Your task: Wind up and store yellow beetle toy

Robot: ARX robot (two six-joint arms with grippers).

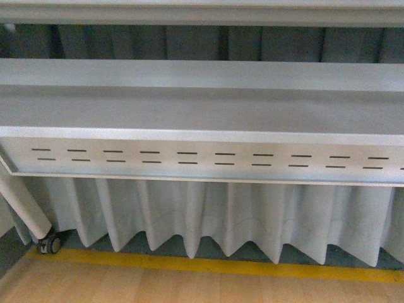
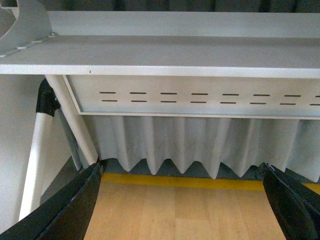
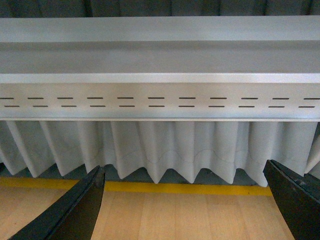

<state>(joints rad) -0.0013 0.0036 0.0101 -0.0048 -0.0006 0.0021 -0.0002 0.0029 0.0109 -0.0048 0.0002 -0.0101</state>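
No yellow beetle toy in any view. Left hand (image 2: 181, 167) and right hand (image 3: 185, 167) both spread wide, holding nothing, facing the grey surface (image 1: 202, 107) and curtain (image 1: 208, 214). My read: winding and storing both still to do.

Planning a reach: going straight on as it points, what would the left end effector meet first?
Likely the curtain below the slotted panel; nothing shows between the open left end effector and it, though depth is unclear.

Shelf (image 1: 202, 113): grey, slotted front, upper frame
Curtain (image 1: 221, 214): white, pleated, below shelf
Stripe (image 1: 221, 265): yellow, lower frame
Caster (image 1: 49, 243): lower left
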